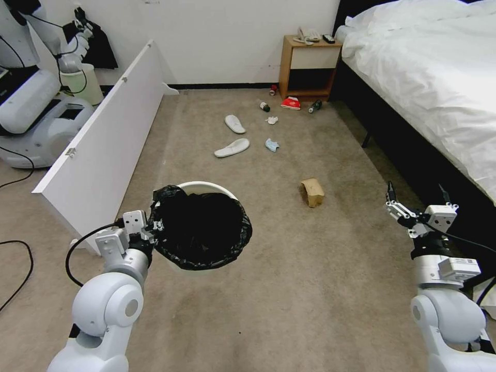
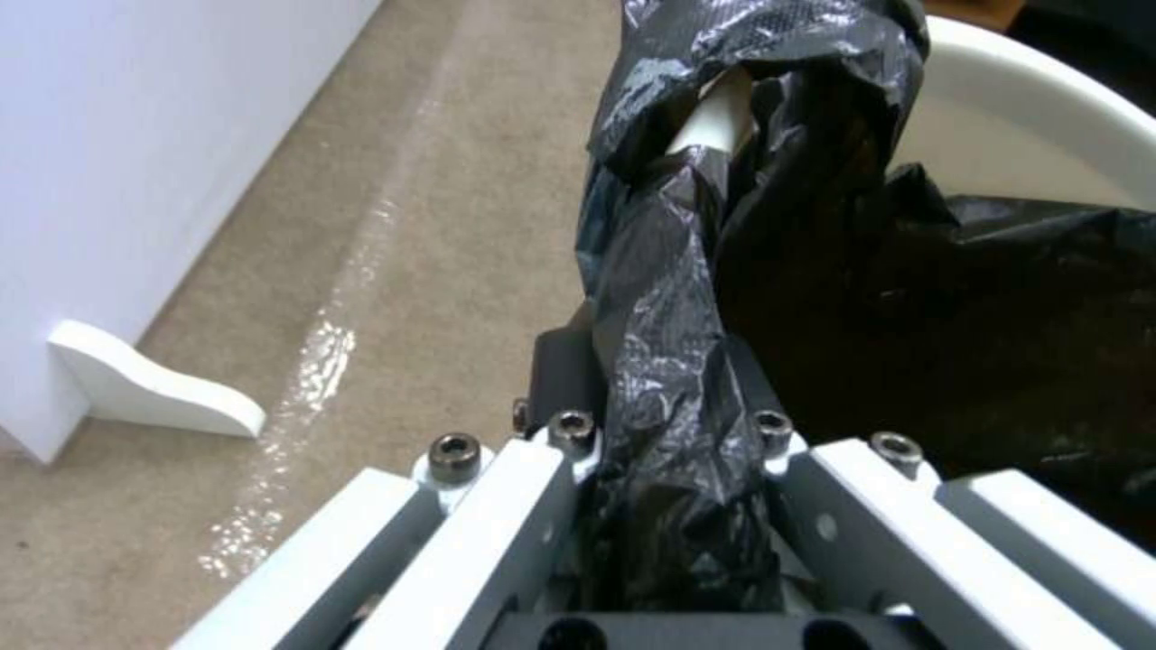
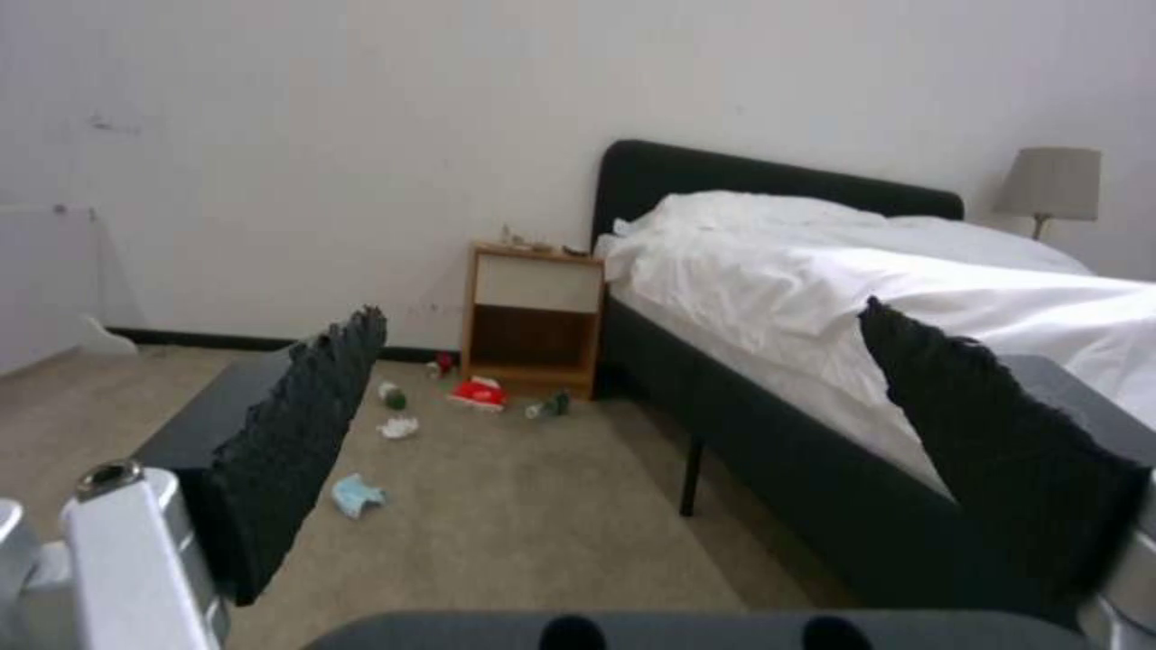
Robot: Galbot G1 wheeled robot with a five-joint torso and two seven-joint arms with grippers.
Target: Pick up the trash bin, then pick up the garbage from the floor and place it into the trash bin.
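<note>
The trash bin [image 1: 206, 185], a round white bucket lined with a crinkled black bag, hangs above the carpet at lower left. My left gripper [image 1: 154, 225] is shut on its near-left rim; the left wrist view shows the gripper [image 2: 675, 433] clamping bag-covered rim beside the bin's white wall [image 2: 1011, 126]. Garbage lies ahead: a brown paper bag [image 1: 312, 192], two white slippers [image 1: 232, 148] [image 1: 235, 124], a blue wad [image 1: 272, 145], a tissue [image 1: 272, 120], a red packet [image 1: 291, 103] and small bottles [image 1: 315, 106]. My right gripper [image 1: 416, 188] stands open and empty at the right, beside the bed; from its wrist the gripper [image 3: 621, 307] faces the blue wad [image 3: 358, 495] and red packet [image 3: 479, 392].
A long white board [image 1: 103, 150] leans along the left. The bed [image 1: 439, 77] with its dark frame bounds the right. A wooden nightstand [image 1: 307, 67] stands against the far wall. Another robot [image 1: 36, 103] and a black cable [image 1: 20, 268] occupy the far left.
</note>
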